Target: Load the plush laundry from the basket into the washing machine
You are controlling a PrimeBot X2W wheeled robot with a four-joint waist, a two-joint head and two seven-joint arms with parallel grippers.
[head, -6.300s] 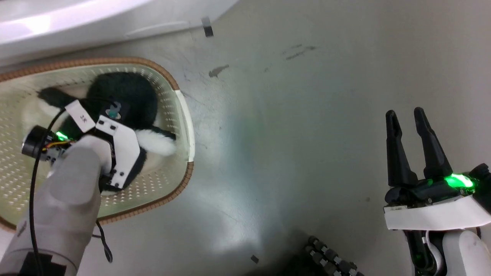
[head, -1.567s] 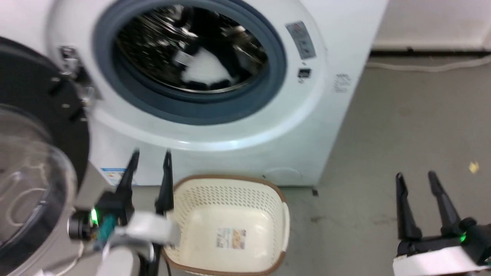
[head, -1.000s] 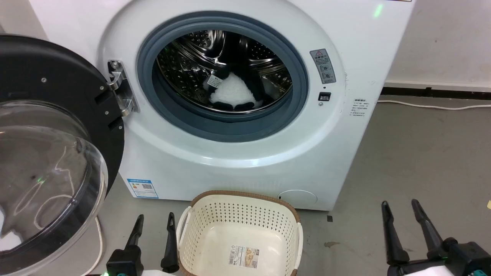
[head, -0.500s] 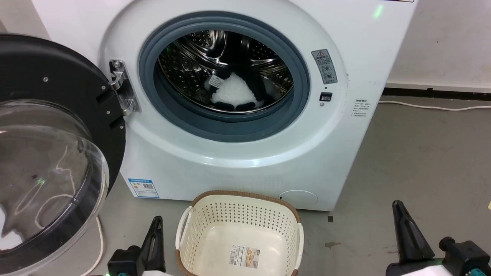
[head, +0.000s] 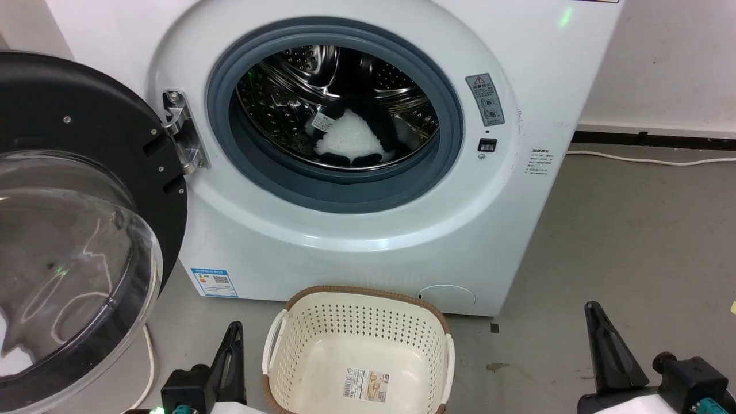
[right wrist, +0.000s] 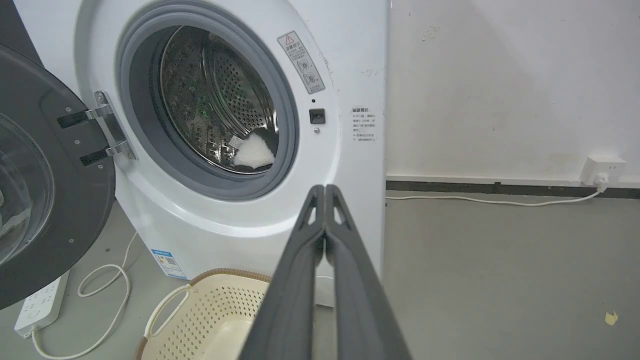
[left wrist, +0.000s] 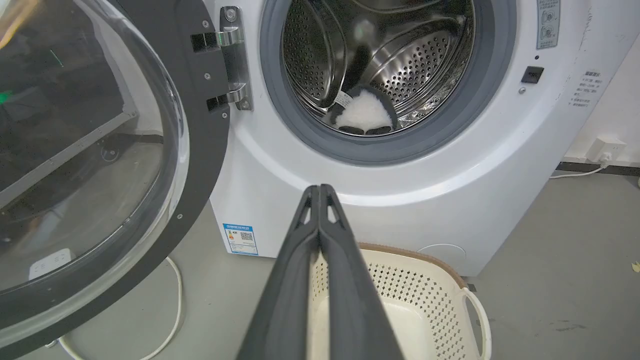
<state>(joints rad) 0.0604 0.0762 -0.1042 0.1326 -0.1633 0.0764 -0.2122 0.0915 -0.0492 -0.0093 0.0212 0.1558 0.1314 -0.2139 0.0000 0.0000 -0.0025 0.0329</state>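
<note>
The black and white plush laundry lies at the bottom of the steel drum of the washing machine, white patch and tag facing out; it is also seen as plush laundry and plush laundry in the wrist views. The cream basket stands on the floor before the washer with just a sticker on its bottom. My left gripper sits low at the basket's left, shut with nothing held. My right gripper rests at the lower right, shut and holding nothing. The domed door hangs wide to the left.
A white cable loops on the floor under the door, and a power strip lies beside it. Another cord runs along the wall base to a socket. Bare grey floor spreads right of the washer.
The plush went from the basket into the drum and the head camera rose. In the last second both grippers went from open to shut near the bottom edge.
</note>
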